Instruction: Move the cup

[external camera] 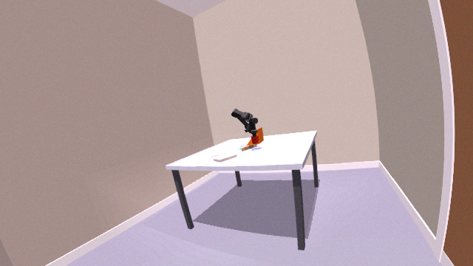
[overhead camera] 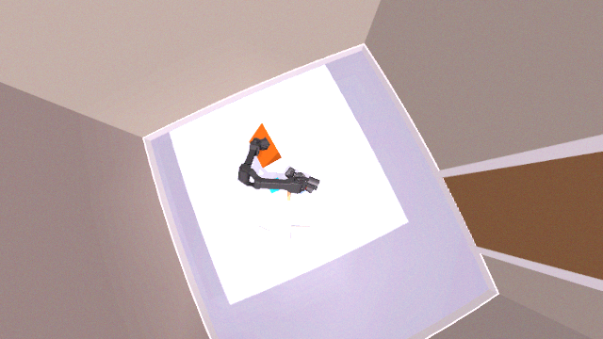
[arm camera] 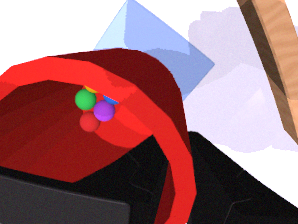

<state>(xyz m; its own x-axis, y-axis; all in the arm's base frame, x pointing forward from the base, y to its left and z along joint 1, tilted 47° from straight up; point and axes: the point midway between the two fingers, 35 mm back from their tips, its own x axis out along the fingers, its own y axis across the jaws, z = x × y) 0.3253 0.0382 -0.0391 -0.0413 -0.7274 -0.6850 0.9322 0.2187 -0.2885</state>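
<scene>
My tool (arm camera: pixel 174 196) is clamped on the rim of the red cup (arm camera: pixel 100 129); the cup sits close beneath my wrist, over the white desk (arm camera: pixel 53 10); green (arm camera: pixel 84 100), purple (arm camera: pixel 103 111) and red marbles lie inside it; a pale blue pad (arm camera: pixel 173 46) shows just beyond the cup; a wooden strip (arm camera: pixel 262 26) crosses the desk to one side.

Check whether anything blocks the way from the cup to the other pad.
The end effector is shut on the red cup, above the blue pad. A wooden bar lies beside it, between it and the teal pad, so the cup must go over it.
</scene>
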